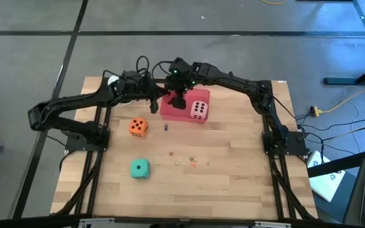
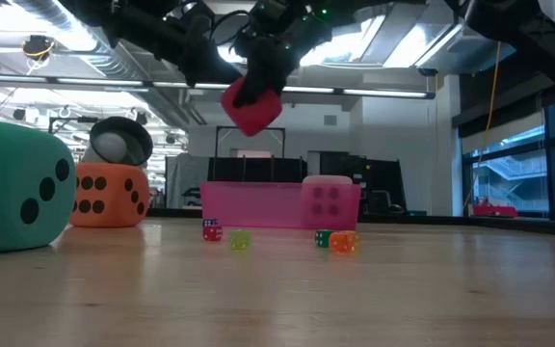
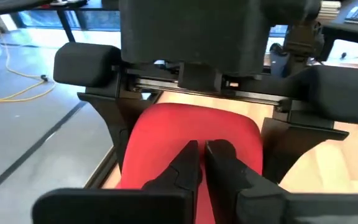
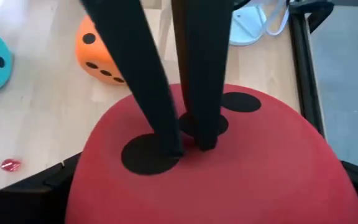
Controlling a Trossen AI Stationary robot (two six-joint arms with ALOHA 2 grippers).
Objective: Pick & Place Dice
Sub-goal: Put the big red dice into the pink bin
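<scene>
A red die (image 2: 251, 106) hangs in the air over the pink tray (image 1: 168, 114), with my right gripper (image 1: 179, 96) wide open around it. My left gripper (image 3: 204, 150) is shut, with its tips at the die's pipped face (image 4: 241, 102). A pale pink die (image 1: 199, 109) sits at the tray's right end. On the table's left half an orange die (image 1: 138, 126) rests on the wood, and a teal die (image 1: 139, 168) lies nearer the front edge. My right gripper pinches the red die between its two wide-spread fingers (image 3: 114, 127), one on each of two opposite sides (image 3: 135, 143). The fingers slant down from the table's far right. The die is tilted and lifted clear above the tray. My left gripper's shut fingertips (image 4: 207, 144) meet the die's pipped face near its middle pip (image 4: 219, 124), coming nearly level from the table's left. They only touch it; they hold nothing.
Several tiny coloured dice (image 1: 192, 161) lie scattered mid-table in front of the tray. A white object (image 1: 113, 80) sits at the far left corner. Open wood stretches across the table's near half and right side.
</scene>
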